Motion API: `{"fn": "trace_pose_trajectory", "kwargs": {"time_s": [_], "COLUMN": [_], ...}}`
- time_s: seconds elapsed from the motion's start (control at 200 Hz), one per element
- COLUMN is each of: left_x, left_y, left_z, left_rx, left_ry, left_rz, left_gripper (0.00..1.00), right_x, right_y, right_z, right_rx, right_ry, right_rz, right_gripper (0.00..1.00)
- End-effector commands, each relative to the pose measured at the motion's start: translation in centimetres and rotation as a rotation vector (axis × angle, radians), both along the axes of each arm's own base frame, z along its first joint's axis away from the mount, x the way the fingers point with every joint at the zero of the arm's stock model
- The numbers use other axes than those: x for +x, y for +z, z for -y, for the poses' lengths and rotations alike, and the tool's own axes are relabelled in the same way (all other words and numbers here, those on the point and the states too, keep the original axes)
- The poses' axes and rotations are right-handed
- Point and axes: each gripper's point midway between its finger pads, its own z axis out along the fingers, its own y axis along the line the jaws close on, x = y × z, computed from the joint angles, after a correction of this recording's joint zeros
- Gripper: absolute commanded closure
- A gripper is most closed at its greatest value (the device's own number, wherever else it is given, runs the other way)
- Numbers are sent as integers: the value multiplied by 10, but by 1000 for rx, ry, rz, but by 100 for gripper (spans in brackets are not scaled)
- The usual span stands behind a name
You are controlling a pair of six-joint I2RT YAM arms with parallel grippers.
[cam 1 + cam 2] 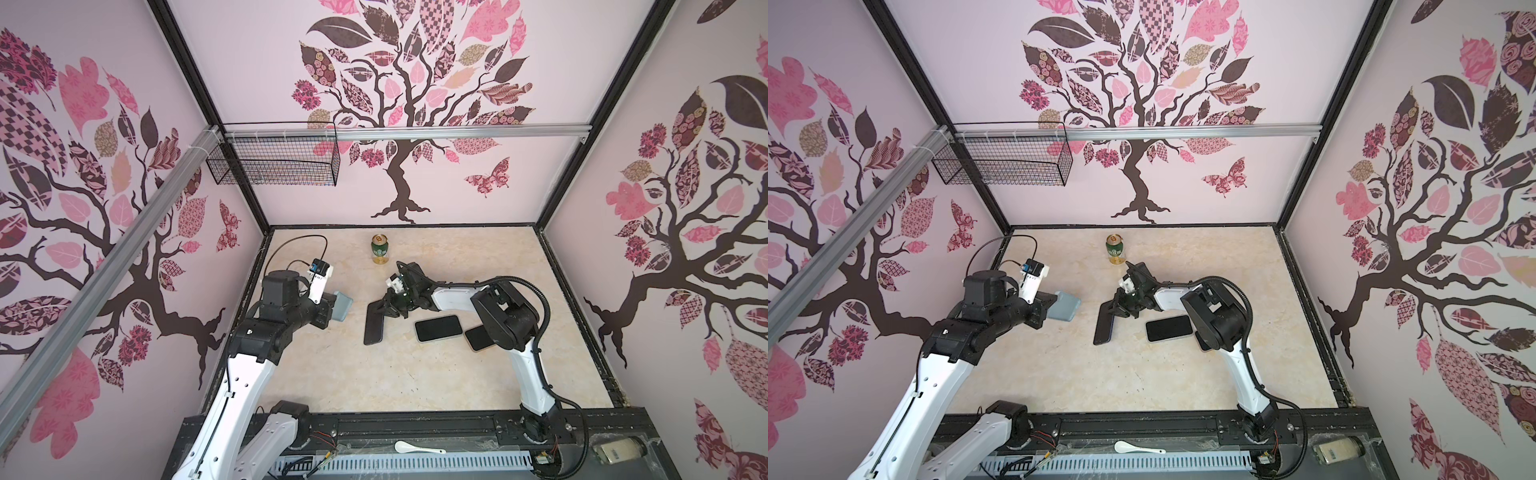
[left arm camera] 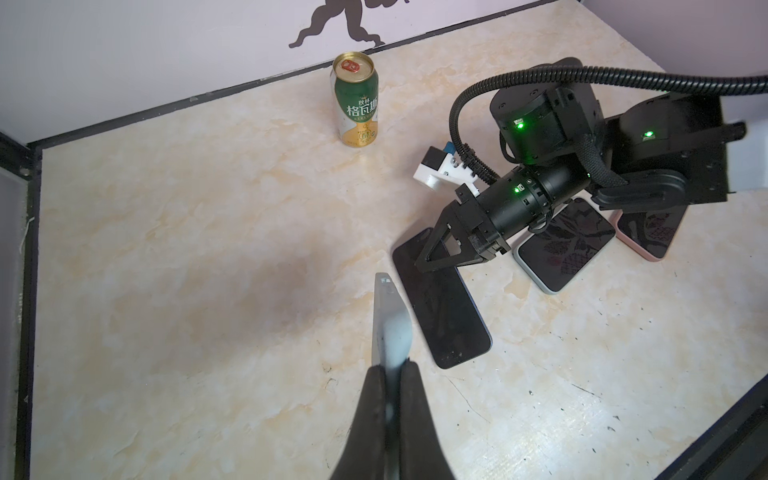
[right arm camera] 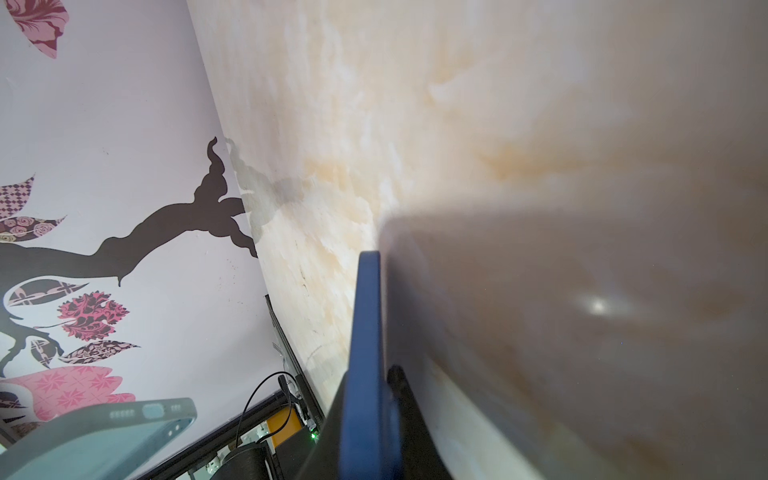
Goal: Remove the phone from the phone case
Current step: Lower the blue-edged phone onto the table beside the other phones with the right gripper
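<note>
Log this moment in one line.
left gripper: shut on case, raised | right gripper: letting go of phone | phone: out of case | can: upright

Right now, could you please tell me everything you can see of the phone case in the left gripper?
The phone case is a pale grey-blue shell, matte and soft-looking, with rounded corners. The right wrist view shows slots and small holes cut in one short edge. Seen edge-on, it looks thin and empty. The left gripper, shut on one end, holds it raised off the table; nothing else touches it.
</note>
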Motion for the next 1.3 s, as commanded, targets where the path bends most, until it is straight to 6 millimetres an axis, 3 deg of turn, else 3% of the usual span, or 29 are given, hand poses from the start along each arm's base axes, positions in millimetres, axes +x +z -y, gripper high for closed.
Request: {"fn": "trace_pose_trajectory", "kwargs": {"time_s": [0.0,0.175,0.86,1.16,1.295], "left_x": [1,1,-1,-4,-8], "left_y": [18,17,19,22,26], "left_z": [1,1,2,7,15], "left_rx": [-5,-4,-12,-32,-64], "left_ry": [-15,-15,-19,-48,-90], "left_rz": [48,45,46,43,41], "left_gripper": [100,100,100,100,100], "right_x": [4,0,-8,1,12], "right_y": [1,-4,-21,-25,1], "right_z": [-10,-8,18,63,85], "right_rx": [33,25,-98,-285,-322], "right_ry": [11,13,-49,-155,-189], "right_rz": [-7,-15,-10,50,144], "right_gripper": [82,72,60,50,46]}}
